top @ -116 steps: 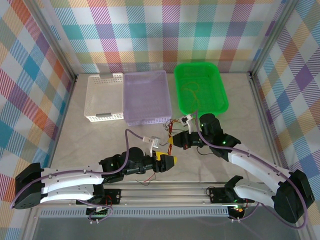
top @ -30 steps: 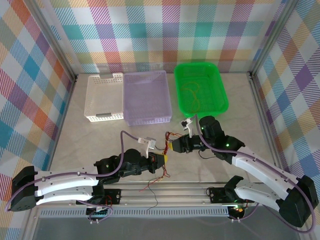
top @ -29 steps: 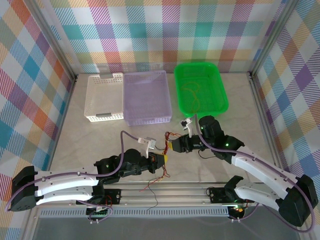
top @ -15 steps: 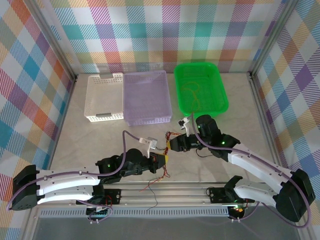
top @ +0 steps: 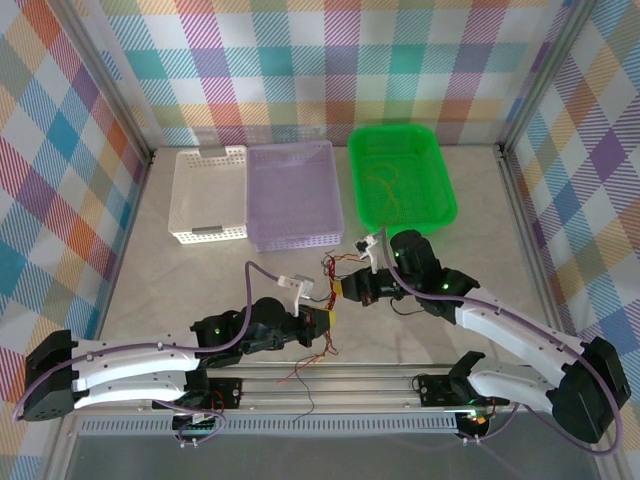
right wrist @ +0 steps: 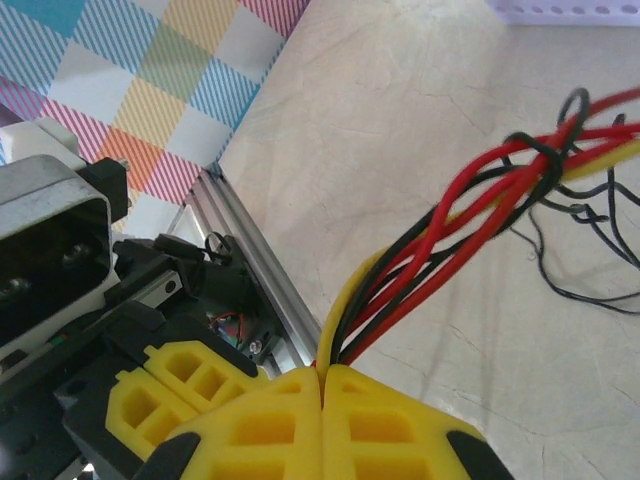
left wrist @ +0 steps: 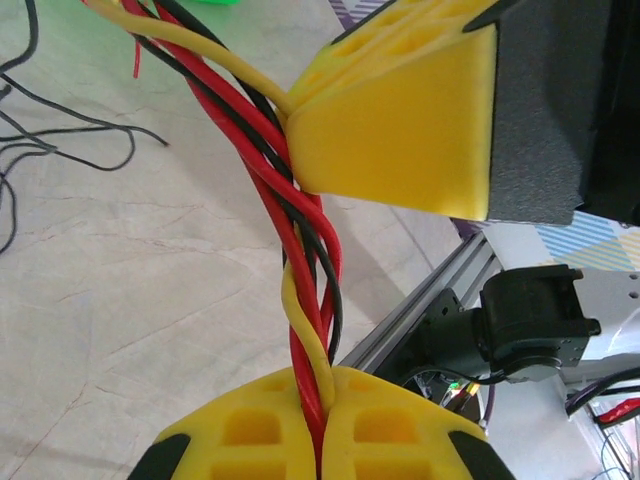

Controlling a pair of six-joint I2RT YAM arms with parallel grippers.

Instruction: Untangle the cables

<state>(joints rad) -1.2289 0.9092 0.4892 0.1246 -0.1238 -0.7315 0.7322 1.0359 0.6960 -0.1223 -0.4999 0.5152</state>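
At the back we see a white basket [top: 208, 195], a lilac basket [top: 294, 195] and a green tray [top: 425, 195]; the tray holds a looped orange-yellow wire [top: 384, 185]. Nearer the arms, the left gripper [top: 326, 318] and the right gripper [top: 347, 291] each clamp the cables [left wrist: 305, 240]. These are red, black and yellow strands, twisted together and stretched between the two grippers above the table [top: 180, 270], with thin black ends lying on it.
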